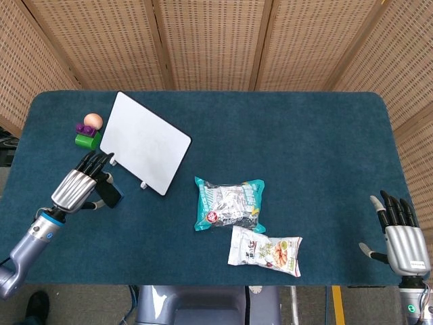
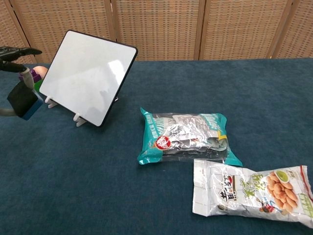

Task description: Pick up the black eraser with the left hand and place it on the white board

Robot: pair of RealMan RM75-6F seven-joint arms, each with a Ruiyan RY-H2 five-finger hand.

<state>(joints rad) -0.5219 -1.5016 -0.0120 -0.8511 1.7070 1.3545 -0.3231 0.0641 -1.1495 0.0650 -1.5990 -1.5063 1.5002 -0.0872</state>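
Above table's left edge, left hand [image 1: 76, 190] holds black eraser [image 2: 24, 102] off the cloth, just beside white board [image 1: 145, 142]. Carry step; next needs move rightward & gentle set-down on tilted board. Right hand [image 1: 404, 245] idle, fingers apart.

eraser: black eraser [image 2: 23, 99], small dark block with a blue edge, tilted, off the bench, gripped by the left robot hand [image 1: 80, 190]
eraser position: just left of the white board [image 2: 88, 77], near its lower left corner, not touching it
board: white rectangular panel, thin dark frame, rounded corners, face blank
board pose: propped on small white feet, leaning back, set at an angle on the blue bench [image 1: 318, 135], far left part
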